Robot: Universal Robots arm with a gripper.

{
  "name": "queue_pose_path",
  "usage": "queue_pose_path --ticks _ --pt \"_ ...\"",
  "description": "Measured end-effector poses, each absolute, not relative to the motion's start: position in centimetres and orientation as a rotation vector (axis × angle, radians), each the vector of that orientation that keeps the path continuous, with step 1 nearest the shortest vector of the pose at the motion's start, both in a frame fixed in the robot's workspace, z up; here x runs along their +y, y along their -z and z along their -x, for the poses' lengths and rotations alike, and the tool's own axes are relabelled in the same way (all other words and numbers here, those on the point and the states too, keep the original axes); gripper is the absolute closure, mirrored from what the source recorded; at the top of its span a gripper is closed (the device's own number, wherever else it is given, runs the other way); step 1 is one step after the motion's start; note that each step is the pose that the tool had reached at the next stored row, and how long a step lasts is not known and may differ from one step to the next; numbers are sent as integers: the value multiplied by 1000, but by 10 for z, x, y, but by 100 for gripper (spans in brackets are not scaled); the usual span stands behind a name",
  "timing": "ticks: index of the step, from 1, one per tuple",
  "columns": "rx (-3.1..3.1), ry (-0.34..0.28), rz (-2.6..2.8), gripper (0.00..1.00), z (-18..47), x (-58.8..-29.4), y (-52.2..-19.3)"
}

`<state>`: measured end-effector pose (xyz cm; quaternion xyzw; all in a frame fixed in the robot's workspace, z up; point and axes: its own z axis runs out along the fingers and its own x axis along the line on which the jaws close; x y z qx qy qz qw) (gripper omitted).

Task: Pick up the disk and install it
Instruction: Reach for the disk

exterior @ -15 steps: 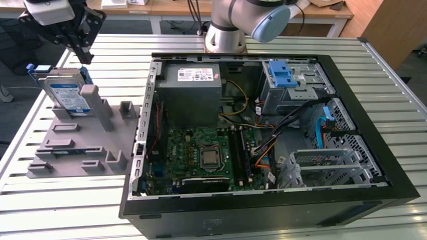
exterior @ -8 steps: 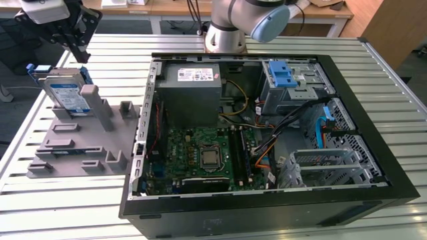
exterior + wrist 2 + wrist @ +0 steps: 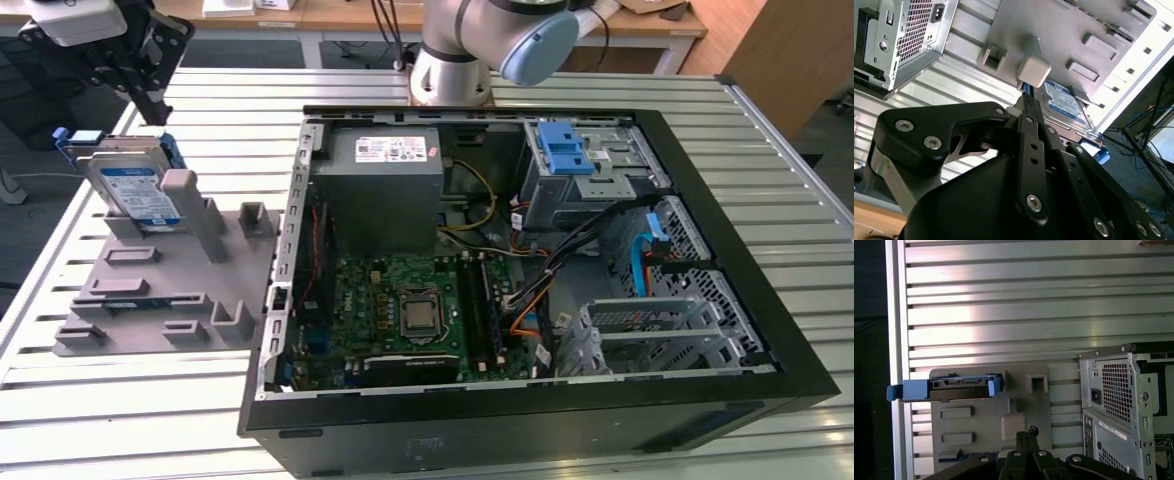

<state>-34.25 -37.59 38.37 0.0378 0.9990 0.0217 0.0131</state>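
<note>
The gripper point(image 3: 155, 112) hangs, jaws clenched on nothing. Just below them the disk point(image 3: 138, 192) leans in its stand point(image 3: 160, 300), edge offered upward.

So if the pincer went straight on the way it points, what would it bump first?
Probably the grey holder's upright block, right beside the disk; depth is unclear, so maybe the disk itself.

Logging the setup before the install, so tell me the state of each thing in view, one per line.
disk: standing on edge in the grey holder, not gripped.
gripper: shut, empty, over the holder.
computer case: lying on its side, panel off, inside exposed.
power supply: mounted inside the case.
</note>
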Motion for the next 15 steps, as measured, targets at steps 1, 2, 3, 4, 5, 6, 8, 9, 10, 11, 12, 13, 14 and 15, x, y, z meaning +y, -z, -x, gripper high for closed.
queue_pose_path --ticks 1,2,3,4,5,6,8,9,10,11,12,13,14,15 --pt "3113 -68 -118 89 343 -376 -384" --pt "3113 -68 -118 89 343 -376 -384" --pt "3113 -68 -118 89 343 -376 -384" --pt "3112 -68 -118 89 343 -376 -384" --pt "3113 -68 -118 89 343 -376 -384" --pt "3112 -68 -118 89 343 -376 -384" --pt "3113 -68 -118 89 345 -376 -384" --pt "3112 -68 -118 89 345 -376 -384" --pt "3112 -68 -118 89 346 -376 -384" --pt "3112 -68 -118 89 347 -376 -383" --pt "3112 -68 -118 89 348 -376 -383" --pt "3113 -68 -118 89 349 -376 -383" --pt "3112 -68 -118 89 350 -376 -383" --pt "3112 -68 -118 89 350 -376 -383"
